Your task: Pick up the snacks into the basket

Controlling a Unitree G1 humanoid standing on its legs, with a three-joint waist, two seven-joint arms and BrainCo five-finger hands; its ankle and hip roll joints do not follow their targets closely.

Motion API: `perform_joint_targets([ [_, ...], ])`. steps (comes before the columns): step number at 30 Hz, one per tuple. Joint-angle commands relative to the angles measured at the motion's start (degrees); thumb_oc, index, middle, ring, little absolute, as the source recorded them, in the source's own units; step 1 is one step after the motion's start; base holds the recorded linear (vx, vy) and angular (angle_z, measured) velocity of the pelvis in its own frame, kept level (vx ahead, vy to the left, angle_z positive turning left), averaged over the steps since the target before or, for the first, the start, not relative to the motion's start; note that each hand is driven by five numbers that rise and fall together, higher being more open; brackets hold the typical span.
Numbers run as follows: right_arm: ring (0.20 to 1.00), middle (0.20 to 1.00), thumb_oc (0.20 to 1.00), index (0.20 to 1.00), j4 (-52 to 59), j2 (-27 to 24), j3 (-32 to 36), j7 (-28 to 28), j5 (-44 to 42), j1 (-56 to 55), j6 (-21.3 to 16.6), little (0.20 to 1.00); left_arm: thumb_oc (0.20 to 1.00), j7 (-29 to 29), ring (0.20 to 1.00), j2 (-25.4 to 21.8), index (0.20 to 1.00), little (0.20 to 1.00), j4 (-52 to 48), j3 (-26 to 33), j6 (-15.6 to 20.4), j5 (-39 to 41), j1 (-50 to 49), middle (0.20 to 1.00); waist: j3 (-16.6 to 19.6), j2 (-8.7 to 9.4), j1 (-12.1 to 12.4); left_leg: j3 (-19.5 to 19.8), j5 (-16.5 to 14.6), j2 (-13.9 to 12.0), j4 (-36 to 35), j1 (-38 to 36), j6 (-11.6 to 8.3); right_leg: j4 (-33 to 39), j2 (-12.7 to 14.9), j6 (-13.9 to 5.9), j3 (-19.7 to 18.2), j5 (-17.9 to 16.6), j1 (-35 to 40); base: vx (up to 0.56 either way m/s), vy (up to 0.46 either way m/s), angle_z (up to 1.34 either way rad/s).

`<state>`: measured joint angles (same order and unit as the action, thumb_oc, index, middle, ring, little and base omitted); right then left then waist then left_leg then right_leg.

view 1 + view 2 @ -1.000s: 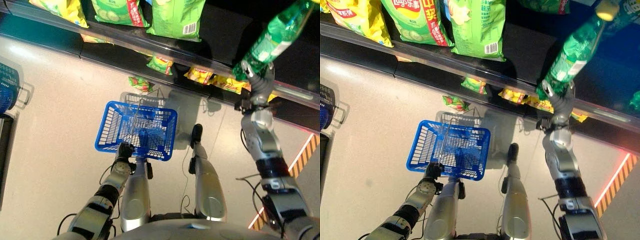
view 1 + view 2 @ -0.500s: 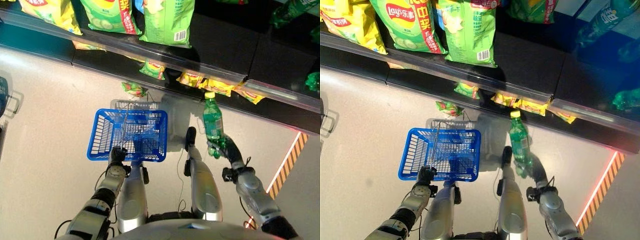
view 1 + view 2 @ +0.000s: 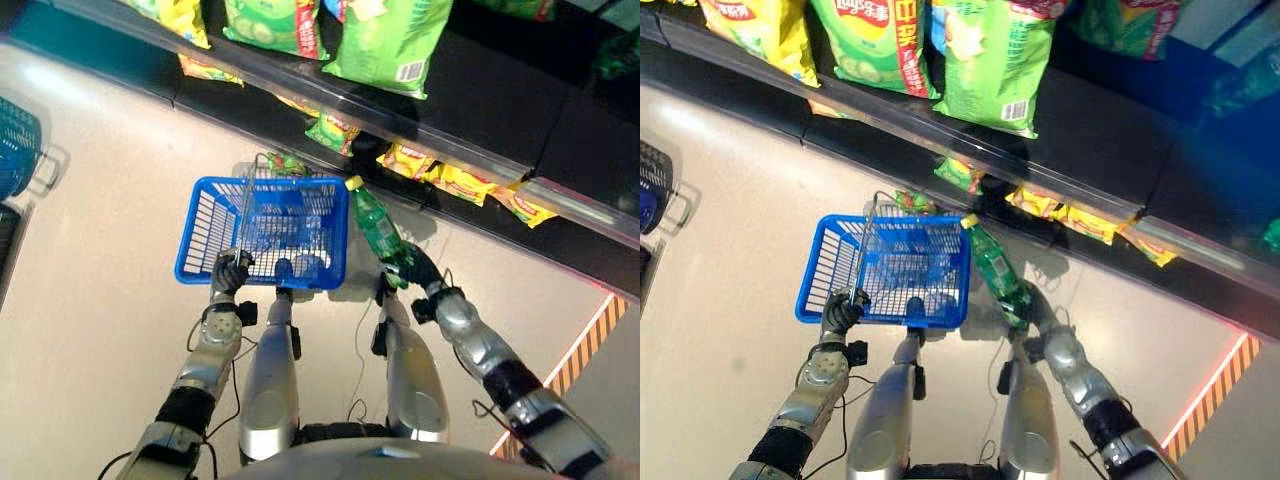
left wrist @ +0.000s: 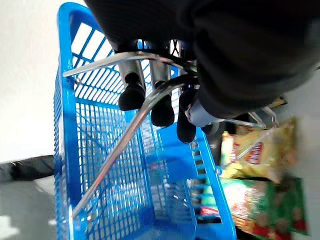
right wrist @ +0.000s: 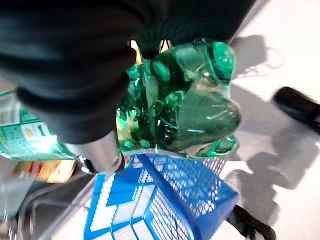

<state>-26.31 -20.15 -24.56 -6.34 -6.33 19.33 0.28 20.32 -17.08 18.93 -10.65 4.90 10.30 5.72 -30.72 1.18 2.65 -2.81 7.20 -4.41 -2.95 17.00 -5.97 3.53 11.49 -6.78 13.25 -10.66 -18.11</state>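
My left hand (image 3: 230, 272) is curled round the metal handle (image 4: 127, 132) of the blue basket (image 3: 210, 225), holding it above the pale floor (image 3: 90, 300). Just beside the basket's right rim, my right hand (image 3: 415, 268) grips a green bottle (image 3: 375, 225) by its base, tilted with its yellow cap toward the basket. Snack bags (image 3: 990, 60) sit on the shelf (image 3: 1090, 140) beyond.
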Motion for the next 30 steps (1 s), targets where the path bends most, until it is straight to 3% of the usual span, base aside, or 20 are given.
perform_joint_targets([
  [1, 0.2, 0.2, 0.2, 0.2, 1.19, 3.46, -3.68, -0.05, 1.23, 6.61, -3.04, 0.2, 0.2, -1.65, 0.2, -1.53, 0.2, 0.2, -7.24, -1.37, 5.64, 2.43, 1.32, 0.2, 0.92, -1.22, 1.25, 0.63, 0.22, 3.58, 0.99, 3.05, 1.01, -6.91, 1.91, -3.88, 0.53, 2.8, -1.86, -0.01, -0.002, 0.05],
  [9, 0.2, 0.2, 0.2, 0.2, -12.82, 12.43, -7.81, -3.84, -0.63, 22.39, -2.23, 0.2, 0.2, -2.92, 0.2, -1.12, 0.2, 0.2, -12.47, -9.52, 5.57, 5.34, 8.4, 0.2, 0.92, -2.43, 4.91, 2.23, 0.75, 3.98, 1.79, 7.29, 0.92, -7.08, 2.39, -3.97, 2.37, 2.55, -4.25, -0.01, 0.009, 0.18],
  [19, 0.2, 0.2, 0.2, 0.2, -32.96, 16.32, -5.22, -7.39, 0.83, 35.42, 0.18, 0.2, 0.2, -3.67, 0.2, -0.8, 0.2, 0.2, -20.95, -17.23, 4.83, 5.49, 15.15, 0.2, 0.92, -3.6, 7.97, 4.44, 0.98, 4.9, 2.63, 12.72, 0.87, -7.38, 3.0, -4.35, 4.83, 2.59, -6.88, 0.0, 0.02, 0.18],
  [23, 0.2, 0.2, 0.2, 0.2, -42.35, 14.92, -6.18, -7.99, 8.46, 40.05, 2.11, 0.2, 0.2, -3.59, 0.2, 0.21, 0.2, 0.2, -23.67, -19.96, 5.02, 5.34, 18.09, 0.2, 0.92, -4.71, 9.47, 5.59, 1.26, 5.76, 3.18, 14.79, 0.98, -7.35, 3.36, -4.59, 5.93, 2.41, -7.69, 0.01, 0.019, 0.13],
  [26, 1.0, 1.0, 1.0, 1.0, -46.09, 12.83, -7.01, -8.45, 14.06, 41.17, 3.62, 1.0, 0.2, -3.52, 0.2, 0.37, 0.2, 0.2, -24.02, -20.99, 4.74, 3.59, 20.04, 0.2, 0.92, -5.63, 10.42, 6.07, 1.05, 6.25, 3.22, 14.92, 0.97, -7.48, 3.68, -4.89, 6.62, 2.62, -7.38, 0.01, 0.02, 0.17],
  [30, 1.0, 1.0, 1.0, 1.0, -47.66, 12.15, -8.77, -7.79, 20.32, 40.52, 4.73, 1.0, 0.2, -3.22, 0.2, 1.56, 0.2, 0.2, -22.69, -20.24, 4.59, 4.99, 21.08, 0.2, 0.92, -5.7, 10.66, 6.13, 0.98, 6.57, 3.27, 14.43, 1.14, -7.33, 3.84, -4.95, 6.78, 2.55, -6.8, 0.01, 0.032, 0.12],
])
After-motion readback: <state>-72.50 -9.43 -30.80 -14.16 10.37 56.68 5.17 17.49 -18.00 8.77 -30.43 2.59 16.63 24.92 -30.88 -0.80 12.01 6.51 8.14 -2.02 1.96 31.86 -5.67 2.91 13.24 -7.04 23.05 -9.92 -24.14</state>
